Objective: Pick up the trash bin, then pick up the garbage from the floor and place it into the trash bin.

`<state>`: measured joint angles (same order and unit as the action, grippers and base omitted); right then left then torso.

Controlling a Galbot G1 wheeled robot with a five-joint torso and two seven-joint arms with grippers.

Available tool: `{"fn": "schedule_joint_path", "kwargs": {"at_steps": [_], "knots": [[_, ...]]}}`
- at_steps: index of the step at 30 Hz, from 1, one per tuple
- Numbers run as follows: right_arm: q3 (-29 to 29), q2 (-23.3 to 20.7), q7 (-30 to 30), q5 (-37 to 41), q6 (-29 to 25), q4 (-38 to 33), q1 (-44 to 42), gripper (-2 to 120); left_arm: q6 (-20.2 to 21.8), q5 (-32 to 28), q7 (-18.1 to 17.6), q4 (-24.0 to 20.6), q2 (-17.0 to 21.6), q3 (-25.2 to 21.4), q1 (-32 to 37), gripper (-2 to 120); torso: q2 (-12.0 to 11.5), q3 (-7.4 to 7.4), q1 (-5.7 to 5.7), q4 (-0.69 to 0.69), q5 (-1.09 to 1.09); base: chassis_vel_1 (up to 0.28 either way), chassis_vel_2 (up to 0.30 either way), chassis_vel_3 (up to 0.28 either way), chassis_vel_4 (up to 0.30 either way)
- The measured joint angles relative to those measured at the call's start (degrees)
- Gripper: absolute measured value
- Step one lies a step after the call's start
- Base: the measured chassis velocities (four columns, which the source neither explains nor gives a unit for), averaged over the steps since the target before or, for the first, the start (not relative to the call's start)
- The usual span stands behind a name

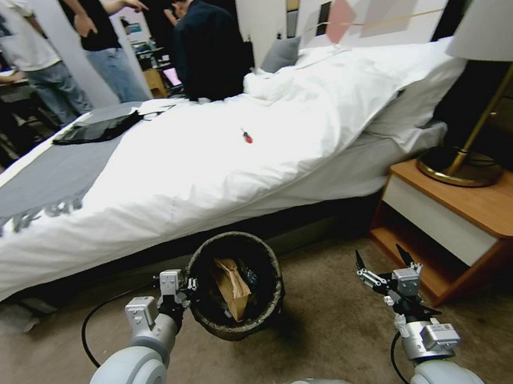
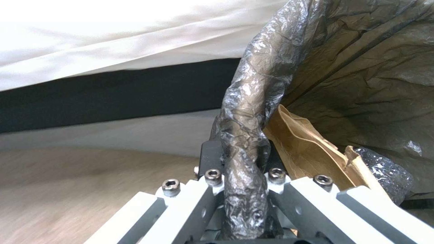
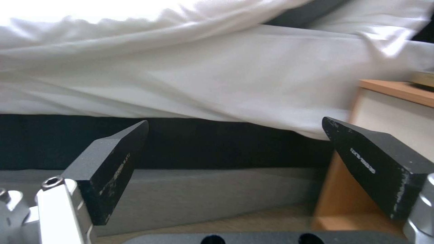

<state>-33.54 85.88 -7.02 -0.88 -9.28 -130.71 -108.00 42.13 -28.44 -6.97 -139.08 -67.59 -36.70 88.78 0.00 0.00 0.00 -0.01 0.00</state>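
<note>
The trash bin (image 1: 274,294), lined with a dark bag, hangs in front of the bed in the head view. My left gripper (image 1: 189,288) is shut on its left rim; in the left wrist view the crinkled bag rim (image 2: 244,142) is pinched between the gripper's (image 2: 242,152) two dark fingers. Inside the trash bin (image 2: 371,84) lies garbage: a flat brown paper bag (image 1: 232,285) (image 2: 307,149) and a shiny wrapper (image 2: 384,169). My right gripper (image 1: 384,260) (image 3: 235,149) is held open and empty above the beige carpet floor (image 1: 334,330), right of the bin.
A bed (image 1: 211,160) with white bedding runs across the view behind the bin, its dark base (image 3: 181,142) close ahead. A wooden nightstand (image 1: 472,213) with a lamp (image 1: 463,165) stands at the right. A black cable (image 1: 93,317) loops above the carpet from my left gripper to its arm.
</note>
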Motion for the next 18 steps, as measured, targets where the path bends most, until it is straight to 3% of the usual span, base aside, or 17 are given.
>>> {"fn": "schedule_joint_path", "kwargs": {"at_steps": [18], "knots": [[0.0,0.0,0.1,0.1,0.4,0.1,0.2,100,0.0,-0.7,0.0,0.0,0.2,-0.6,-0.4,1,0.0,0.0,0.0,0.0,0.0,0.085,0.081,0.087,0.086]]}}
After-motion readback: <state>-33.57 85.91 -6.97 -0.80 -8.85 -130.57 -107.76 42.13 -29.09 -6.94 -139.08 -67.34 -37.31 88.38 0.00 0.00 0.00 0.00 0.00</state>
